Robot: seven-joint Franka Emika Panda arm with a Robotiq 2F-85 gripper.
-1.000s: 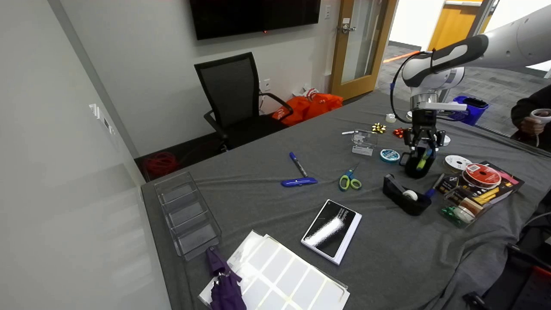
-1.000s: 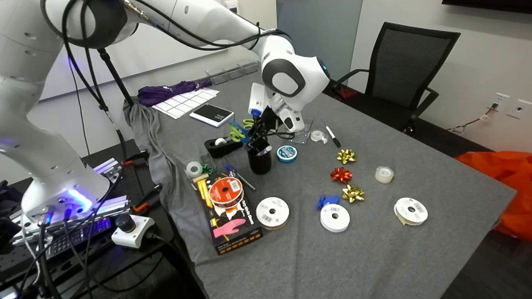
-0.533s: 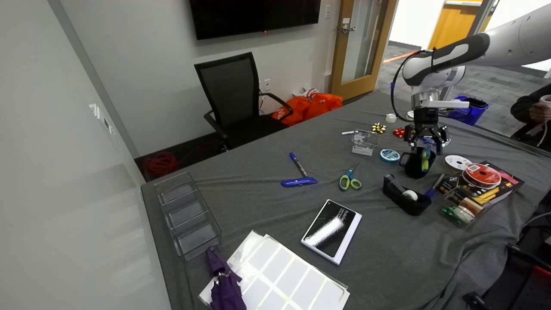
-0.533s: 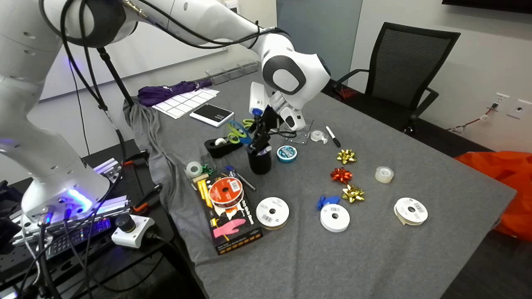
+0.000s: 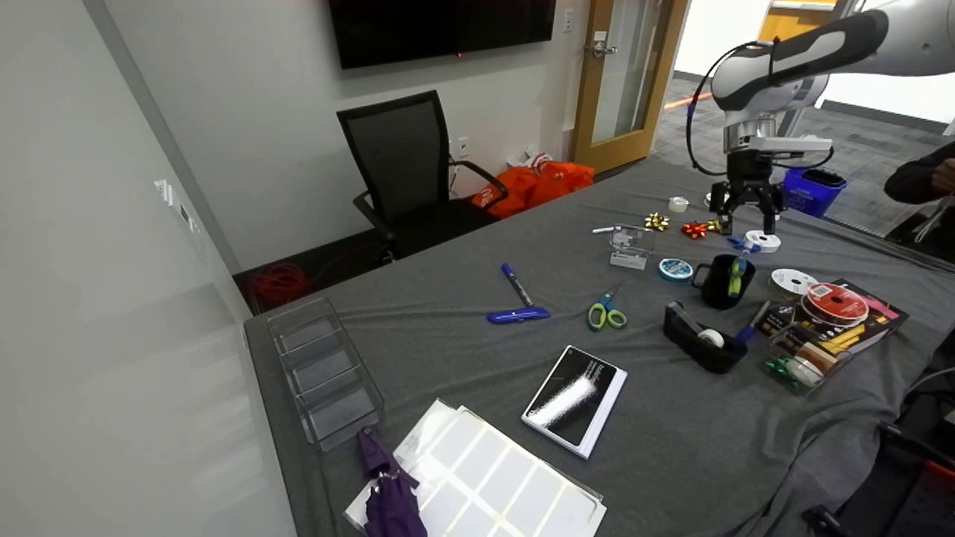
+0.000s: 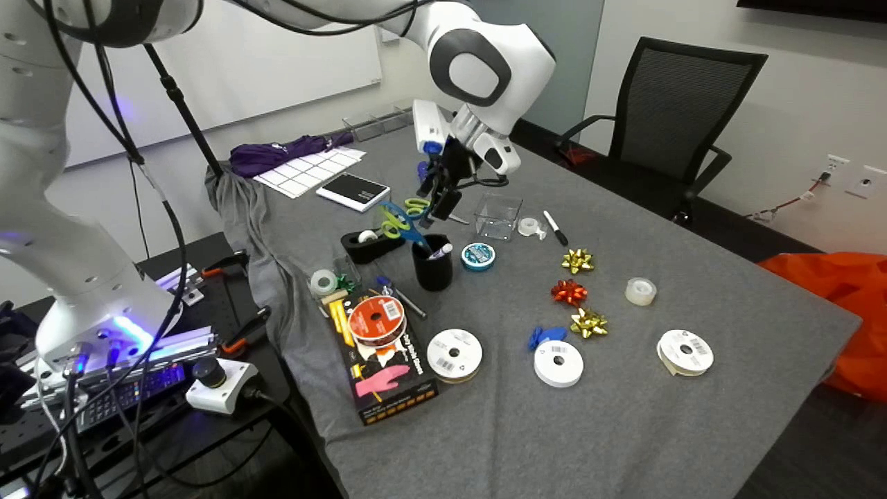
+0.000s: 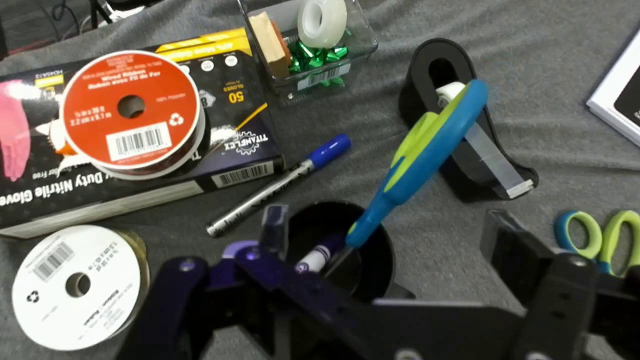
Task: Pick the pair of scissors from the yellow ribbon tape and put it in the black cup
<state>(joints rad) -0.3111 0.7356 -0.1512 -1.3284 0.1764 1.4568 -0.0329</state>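
Note:
The black cup [image 5: 718, 283] stands upright on the grey cloth; it also shows in an exterior view [image 6: 434, 269] and the wrist view [image 7: 386, 255]. A pair of scissors [image 6: 410, 232] with blue and lime handles leans in the cup, blades down and handles above the rim; it also shows in the wrist view [image 7: 425, 155]. A marker with a purple cap stands in the cup too. My gripper [image 7: 390, 235] is open and empty above the cup, apart from the scissors; it shows in both exterior views [image 5: 746, 224] [image 6: 436, 201]. A white spool with yellowish ribbon [image 7: 75, 287] lies beside the cup.
A black tape dispenser [image 5: 701, 343] sits close to the cup. Other scissors [image 5: 606, 315] lie on the cloth. A glove box [image 6: 388, 381] bears a red ribbon spool [image 6: 376, 319]. A blue-capped marker [image 7: 285, 182] and a teal tin [image 6: 478, 256] lie near the cup.
My gripper has opened wider and risen off the cup. The scissors stay behind, leaning in the cup. The cup stands in the same place.

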